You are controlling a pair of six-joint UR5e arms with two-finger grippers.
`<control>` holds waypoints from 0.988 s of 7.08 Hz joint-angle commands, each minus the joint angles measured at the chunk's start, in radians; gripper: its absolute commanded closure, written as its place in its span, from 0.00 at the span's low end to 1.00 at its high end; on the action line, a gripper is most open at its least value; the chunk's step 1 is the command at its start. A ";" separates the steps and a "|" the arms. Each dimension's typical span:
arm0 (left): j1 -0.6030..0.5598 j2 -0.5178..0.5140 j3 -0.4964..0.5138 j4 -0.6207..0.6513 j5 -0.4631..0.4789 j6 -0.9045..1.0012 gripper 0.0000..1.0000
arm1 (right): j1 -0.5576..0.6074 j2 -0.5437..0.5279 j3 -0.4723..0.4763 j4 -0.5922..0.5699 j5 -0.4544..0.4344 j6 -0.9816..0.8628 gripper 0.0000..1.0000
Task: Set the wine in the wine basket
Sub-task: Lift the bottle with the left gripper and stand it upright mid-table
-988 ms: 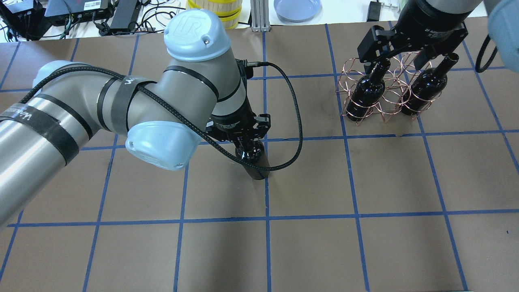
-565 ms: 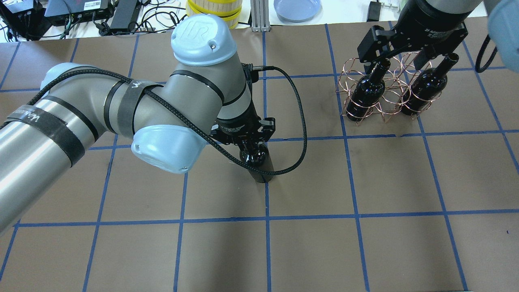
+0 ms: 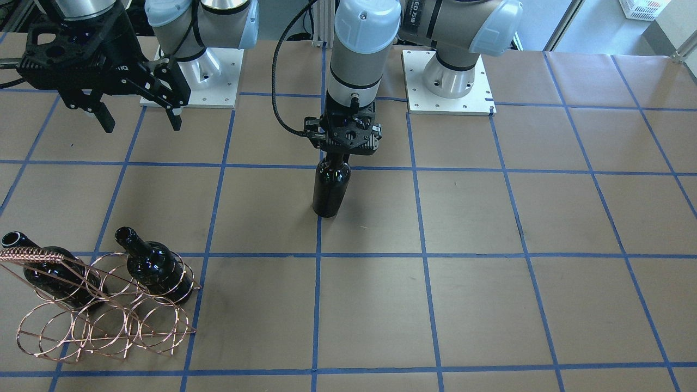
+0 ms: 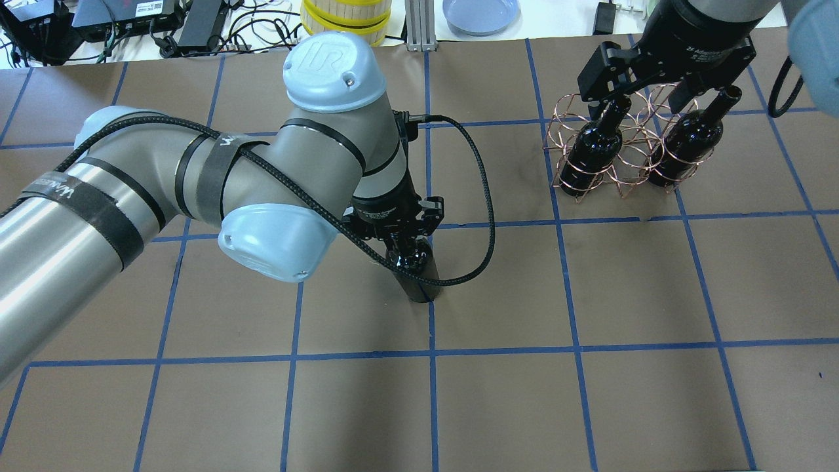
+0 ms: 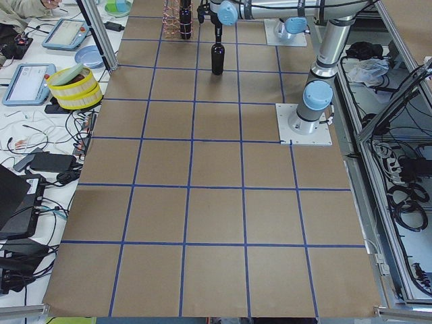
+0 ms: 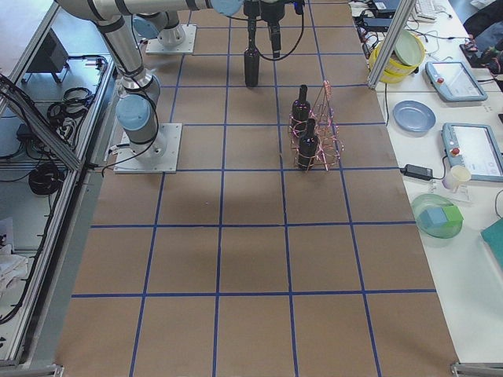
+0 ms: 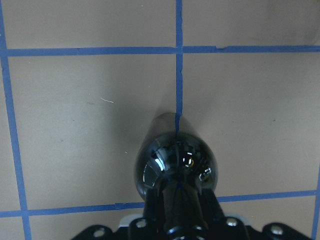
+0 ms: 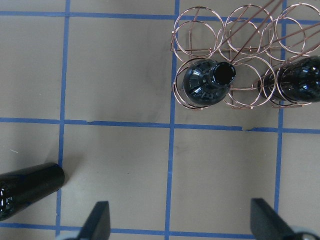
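The left gripper [image 3: 338, 157] is clenched on the short lipped neck of the glossy black, unlabelled glass wine bottle [image 3: 330, 188]. The wine bottle is upright near the middle of the brown paper-covered table [image 4: 590, 393] with its blue tape grid, well apart from the rose-gold wire basket [image 4: 619, 157] of round ring slots.

Over the last second the left arm has swung its elbow and wrist a little to the right in the overhead view. The wine bottle has gone with it, its base creeping along the blue line beneath it toward the robot's side. I cannot tell whether the base is just clear of the paper or still brushing it.

I read this as a grasp that holds and the bottle being set down, well away from the wire basket.

The right gripper [image 4: 639, 98] is splayed wide and hangs over the wire basket, holding nothing. It has not shifted in that second. The two other black bottles [image 4: 593, 147] stand where they stood, in the outer rings of the row nearer the robot. The ring between them and the far row are free, so there is already room for another bottle
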 commanded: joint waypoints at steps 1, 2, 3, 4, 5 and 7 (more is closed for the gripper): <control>-0.002 -0.001 -0.003 0.001 0.007 -0.007 1.00 | 0.000 0.000 0.000 0.000 0.000 0.000 0.00; -0.002 -0.003 -0.005 -0.001 0.012 -0.010 1.00 | 0.000 0.000 0.000 0.000 0.000 0.000 0.00; -0.002 -0.003 -0.005 -0.001 0.064 -0.007 0.64 | 0.000 -0.001 0.000 0.000 0.000 0.000 0.00; -0.002 -0.007 -0.003 -0.001 0.079 -0.007 0.54 | 0.000 -0.001 0.000 0.000 0.000 0.000 0.00; -0.005 -0.012 -0.003 -0.001 0.079 -0.010 0.43 | 0.000 0.000 0.000 0.000 0.000 0.000 0.00; -0.005 -0.013 0.001 0.004 0.078 -0.013 0.42 | 0.000 0.000 0.000 0.000 0.000 0.000 0.00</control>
